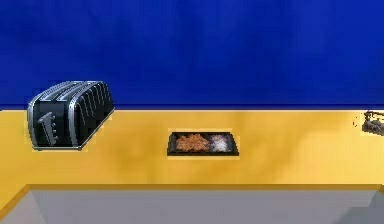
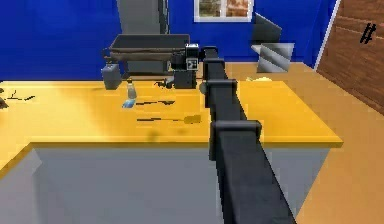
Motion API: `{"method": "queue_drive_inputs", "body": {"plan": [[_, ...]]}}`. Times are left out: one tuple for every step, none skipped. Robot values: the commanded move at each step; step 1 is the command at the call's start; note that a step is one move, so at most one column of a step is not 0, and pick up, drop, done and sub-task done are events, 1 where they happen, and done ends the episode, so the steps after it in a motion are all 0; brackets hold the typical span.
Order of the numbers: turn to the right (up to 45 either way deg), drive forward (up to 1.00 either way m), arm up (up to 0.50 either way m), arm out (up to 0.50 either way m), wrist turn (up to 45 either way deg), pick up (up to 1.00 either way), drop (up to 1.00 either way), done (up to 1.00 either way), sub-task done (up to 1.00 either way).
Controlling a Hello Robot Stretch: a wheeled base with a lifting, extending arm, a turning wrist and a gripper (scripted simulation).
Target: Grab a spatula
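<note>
Worktop (image 2: 60, 120), yellow and flat, is spreading out below a deep blue wall (image 1: 200, 40). The robot's dark square-sectioned arm (image 2: 235, 140) is lying across it from the near edge toward the far edge. The hand (image 2: 172, 70) at its end is sitting close to that far edge, in front of a dark tray-like frame on thin legs (image 2: 148, 42). With that frame right behind the fingers, I cannot tell how they are standing or whether they are holding anything.

In the forward view, a chrome and black slotted toaster (image 1: 70, 115) is standing toward the worktop's left end, close to its back edge. A dark, shallow rectangular tray (image 1: 172, 144) carrying brown and whitish bits is lying well apart from it, about midway along.

In the arm side view, a small grey fingertip of the hand is showing near the far edge, left of the wrist. A thin dark long-handled utensil (image 2: 155, 101) is lying flat on the worktop, a little nearer than the hand and left of the arm. It may be the spatula, though it is too small to be sure. A small pale blue object (image 2: 130, 100) is resting just beside its left end.
</note>
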Motion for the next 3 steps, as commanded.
{"method": "queue_drive_inputs", "body": {"plan": [[0.0, 0.00, -0.16, 0.00, 0.0, 0.00, 0.00, 0.00, 0.00], [0.0, 0.00, 0.00, 0.00, 0.0, 1.00, 0.00, 0.00, 0.00], [0.0, 0.00, 0.10, 0.00, 0.0, 0.00, 0.00, 0.00, 0.00]]}}
